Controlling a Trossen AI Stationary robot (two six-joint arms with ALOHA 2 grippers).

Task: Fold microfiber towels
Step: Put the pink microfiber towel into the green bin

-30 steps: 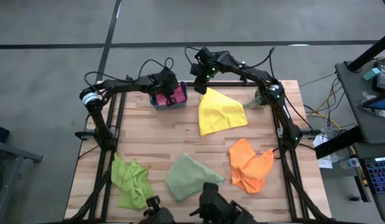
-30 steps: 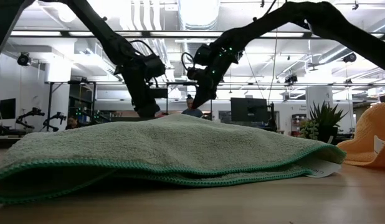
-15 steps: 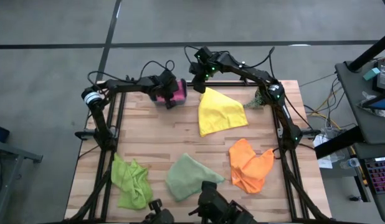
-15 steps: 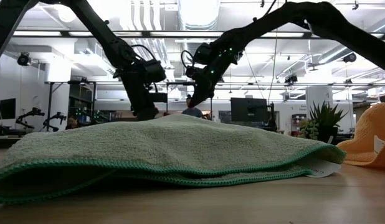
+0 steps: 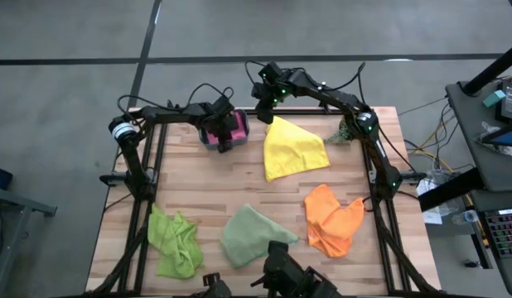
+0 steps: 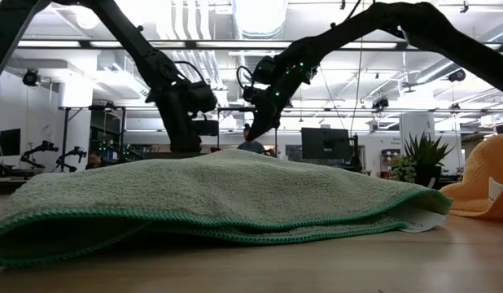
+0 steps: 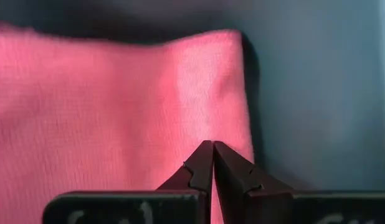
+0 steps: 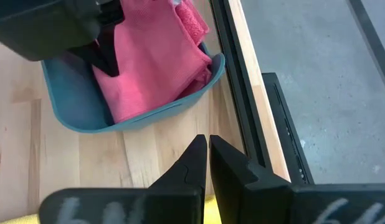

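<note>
Left claw (image 7: 212,163) clenched over fuzzy pink towel (image 7: 105,118) in smooth teal bin (image 8: 86,109); right claw (image 8: 205,155) clenched, w/ nothing held.

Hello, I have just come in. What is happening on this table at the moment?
The left gripper is over the teal bin at the table's far edge, its shut fingers touching the pink towel lying in it. The right gripper hovers shut beside the bin, near the yellow towel. The orange towel, sage green towel and lime green towel lie rumpled, waiting at the near side.
</note>
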